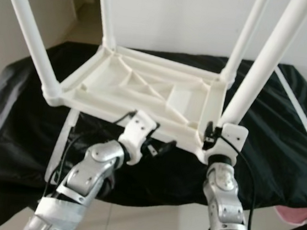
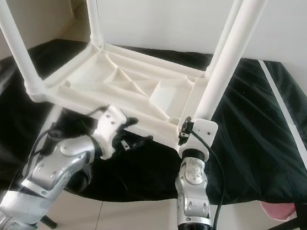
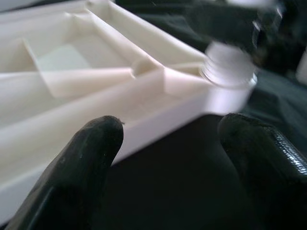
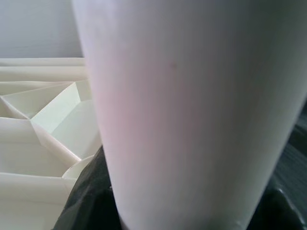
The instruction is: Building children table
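I stood in a plain room of a home: bare white wall (image 1: 171,11), pale tiled floor (image 1: 146,225), black cloth (image 1: 283,141) spread under a white plastic children's table (image 1: 145,89).

All four table legs (image 1: 261,69) cut off at frame top. Right gripper (image 1: 213,137) fingers hidden behind near-right leg, grip state n/a. Socket (image 3: 229,72) blurred in left wrist view.

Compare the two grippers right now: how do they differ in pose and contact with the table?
The right gripper is at the base of the near-right leg, with that leg pressed close before its wrist camera. The left gripper hangs open under the near edge of the upturned tabletop, its fingers apart and holding nothing. The right arm reaches straight forward; the left reaches sideways. Both work at the table's near edge, above the black cloth.
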`<state>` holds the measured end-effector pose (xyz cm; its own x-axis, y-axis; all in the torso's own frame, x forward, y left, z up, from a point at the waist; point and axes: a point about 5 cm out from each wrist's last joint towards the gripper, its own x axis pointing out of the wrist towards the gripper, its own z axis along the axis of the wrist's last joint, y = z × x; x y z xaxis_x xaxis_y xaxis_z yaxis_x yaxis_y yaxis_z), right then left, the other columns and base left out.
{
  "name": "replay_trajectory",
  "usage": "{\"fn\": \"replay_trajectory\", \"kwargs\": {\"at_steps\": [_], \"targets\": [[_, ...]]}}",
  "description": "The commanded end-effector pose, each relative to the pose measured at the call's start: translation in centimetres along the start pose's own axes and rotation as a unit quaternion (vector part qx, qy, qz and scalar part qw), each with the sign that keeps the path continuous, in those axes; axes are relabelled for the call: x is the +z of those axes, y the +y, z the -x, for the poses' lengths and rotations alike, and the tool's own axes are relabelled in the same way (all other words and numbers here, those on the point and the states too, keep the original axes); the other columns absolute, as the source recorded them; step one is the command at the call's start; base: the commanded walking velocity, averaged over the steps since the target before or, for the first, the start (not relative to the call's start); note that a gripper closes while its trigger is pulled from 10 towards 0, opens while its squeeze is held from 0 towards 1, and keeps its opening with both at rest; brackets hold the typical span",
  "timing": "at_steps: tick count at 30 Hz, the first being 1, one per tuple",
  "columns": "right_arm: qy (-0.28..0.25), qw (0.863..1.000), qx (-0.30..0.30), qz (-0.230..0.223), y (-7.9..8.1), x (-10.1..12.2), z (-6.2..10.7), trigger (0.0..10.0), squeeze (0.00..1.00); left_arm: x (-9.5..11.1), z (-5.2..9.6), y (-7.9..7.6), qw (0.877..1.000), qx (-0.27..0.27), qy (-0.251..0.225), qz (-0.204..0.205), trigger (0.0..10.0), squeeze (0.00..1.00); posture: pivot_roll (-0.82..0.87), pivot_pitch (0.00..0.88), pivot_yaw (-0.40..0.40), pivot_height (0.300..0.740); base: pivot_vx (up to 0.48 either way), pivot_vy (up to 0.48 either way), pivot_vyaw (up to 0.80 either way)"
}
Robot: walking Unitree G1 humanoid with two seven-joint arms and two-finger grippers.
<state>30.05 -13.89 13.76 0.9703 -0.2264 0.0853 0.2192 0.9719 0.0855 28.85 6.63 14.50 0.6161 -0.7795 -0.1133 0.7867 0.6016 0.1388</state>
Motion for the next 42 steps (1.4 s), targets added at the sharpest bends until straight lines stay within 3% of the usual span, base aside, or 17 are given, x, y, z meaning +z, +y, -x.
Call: {"fn": "replay_trajectory", "kwargs": {"at_steps": [1, 10, 11, 12, 13, 14, 26, 27, 29, 30, 42], "targets": [[0.064, 0.998, -0.016, -0.021, -0.7, -2.4, 0.7, 10.0, 0.00, -0.3, -0.1, -0.6, 0.999, -0.026, 0.009, -0.015, 10.0, 0.00, -0.07, 0.054, 0.018, 0.740, 0.000, 0.000, 0.00], [0.048, 0.997, 0.039, -0.044, 0.3, -1.7, 0.8, 10.0, 0.00, 0.0, -0.1, 0.1, 1.000, 0.009, -0.001, -0.014, 10.0, 0.00, -0.06, 0.053, -0.004, 0.740, 0.000, 0.000, 0.00], [0.047, 0.997, 0.043, -0.046, 0.4, -1.6, 0.7, 10.0, 0.07, 0.1, -0.1, 0.4, 1.000, 0.021, -0.006, -0.008, 10.0, 0.00, -0.06, 0.053, -0.004, 0.740, 0.000, 0.000, 0.00], [0.043, 0.997, 0.044, -0.044, 0.3, -1.4, 0.6, 10.0, 0.79, 0.3, -0.1, 0.6, 0.999, 0.032, -0.012, -0.007, 10.0, 0.00, -0.06, 0.050, -0.009, 0.740, 0.000, 0.000, 0.00], [0.039, 0.997, 0.044, -0.042, 0.3, -1.3, 0.5, 10.0, 0.79, 0.4, -0.1, 0.7, 0.999, 0.039, -0.015, -0.008, 10.0, 0.00, -0.06, 0.050, -0.009, 0.740, 0.000, 0.000, 0.00], [0.038, 0.997, 0.046, -0.043, 0.2, -1.1, 0.4, 10.0, 1.00, 0.4, -0.1, 0.8, 0.999, 0.040, -0.015, -0.009, 10.0, 0.00, -0.06, 0.048, -0.012, 0.740, 0.000, 0.000, 0.00], [0.018, 0.994, 0.104, -0.021, -1.4, -0.5, 0.7, 10.0, 1.00, 0.1, -0.1, 0.0, 0.999, 0.025, -0.014, -0.019, 10.0, 0.00, -0.06, 0.053, -0.007, 0.740, 0.000, 0.000, 0.00], [0.018, 0.994, 0.110, -0.019, -1.5, -0.5, 0.8, 10.0, 0.56, 0.1, -0.1, -0.1, 0.999, 0.022, -0.014, -0.019, 10.0, 0.00, -0.06, 0.053, -0.007, 0.740, 0.000, 0.000, 0.00], [0.018, 0.993, 0.120, -0.017, -1.9, -0.5, 0.9, 10.0, 0.56, 0.1, -0.1, -0.2, 1.000, 0.019, -0.014, -0.021, 10.0, 0.00, -0.06, 0.055, -0.004, 0.740, 0.000, 0.000, 0.00], [0.018, 0.991, 0.131, -0.012, -2.3, -0.4, 0.9, 10.0, 0.00, 0.1, -0.1, -0.3, 1.000, 0.016, -0.013, -0.020, 10.0, 0.00, -0.06, 0.056, -0.004, 0.740, 0.000, 0.000, 0.00], [0.007, 0.974, 0.227, 0.012, -2.7, 0.2, 0.6, 10.0, 0.00, 0.0, 0.5, -1.2, 1.000, -0.019, -0.011, -0.021, 10.0, 0.00, -0.05, 0.060, -0.015, 0.740, 0.000, 0.000, 0.00]]}}
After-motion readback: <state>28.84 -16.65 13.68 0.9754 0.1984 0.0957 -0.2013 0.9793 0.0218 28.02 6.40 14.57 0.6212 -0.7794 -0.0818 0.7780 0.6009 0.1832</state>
